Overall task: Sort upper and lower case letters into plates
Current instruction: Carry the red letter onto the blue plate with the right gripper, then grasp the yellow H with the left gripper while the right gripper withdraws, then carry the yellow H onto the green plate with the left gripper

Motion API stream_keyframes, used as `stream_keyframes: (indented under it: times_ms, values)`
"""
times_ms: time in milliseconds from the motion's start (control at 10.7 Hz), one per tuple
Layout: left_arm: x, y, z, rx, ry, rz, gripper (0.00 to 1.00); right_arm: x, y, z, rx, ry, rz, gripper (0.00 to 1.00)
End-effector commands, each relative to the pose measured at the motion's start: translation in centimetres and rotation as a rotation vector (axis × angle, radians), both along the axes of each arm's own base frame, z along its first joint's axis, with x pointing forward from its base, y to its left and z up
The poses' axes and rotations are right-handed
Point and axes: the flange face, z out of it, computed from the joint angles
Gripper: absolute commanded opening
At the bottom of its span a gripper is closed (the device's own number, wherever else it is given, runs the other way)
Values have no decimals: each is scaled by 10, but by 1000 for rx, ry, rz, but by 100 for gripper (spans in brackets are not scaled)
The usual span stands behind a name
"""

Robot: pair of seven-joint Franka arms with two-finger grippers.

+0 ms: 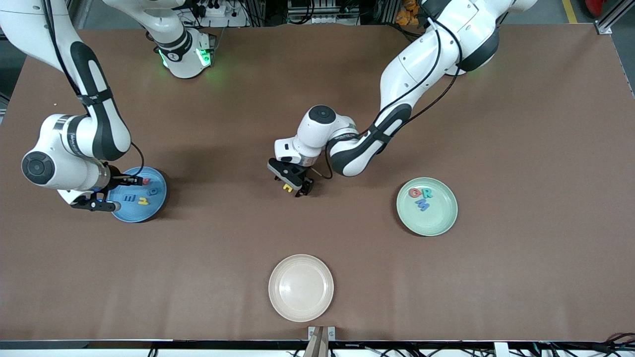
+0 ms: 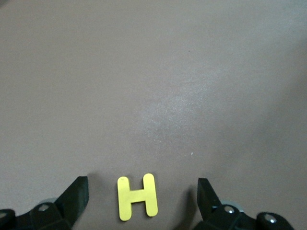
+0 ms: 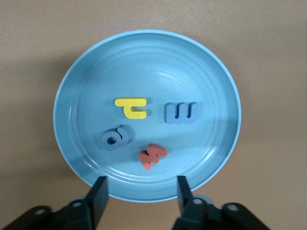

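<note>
Slippage is your risk: left gripper [image 2: 139,199], jaws wide and empty, straddles the flat yellow H [image 2: 137,196] on the table [image 1: 496,124], which may skid; right gripper [image 3: 139,194] hovers open over the blue plate [image 3: 72,96].

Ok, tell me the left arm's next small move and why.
Probably lower the left tool and close it on the yellow H. The letter lies flat on the bare table between the open fingers, not yet gripped. It is a capital, so it likely belongs in the green plate with the G, R and M.
</note>
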Motion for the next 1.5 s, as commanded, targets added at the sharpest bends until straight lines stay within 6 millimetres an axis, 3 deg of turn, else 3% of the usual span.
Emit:
stream_keyframes:
  times_ms: [0,94,469,563,751,938,1126,1220,1407]
  values:
    - [-1,2,-16,41,5,18,70,3,4,13,9,-17,46,100]
    - [-1,3,-17,68,16,31,56,3,5,22,28,-30,75,100]
    - [-2,6,-25,103,26,40,48,-5,39,91,50,-58,135,100]
    - [-2,6,-25,102,27,41,41,-9,48,111,50,-70,154,100]
    - [1,7,-19,117,24,49,0,-17,56,152,42,-105,169,100]
    - [10,16,-14,207,33,74,0,-18,65,191,34,-161,188,100]
    - [10,18,-1,275,86,90,0,-5,73,244,29,-203,201,100]
    - [15,23,12,301,115,90,0,2,80,271,25,-235,212,100]
    - [40,47,49,350,193,44,0,7,84,304,25,-266,216,100]
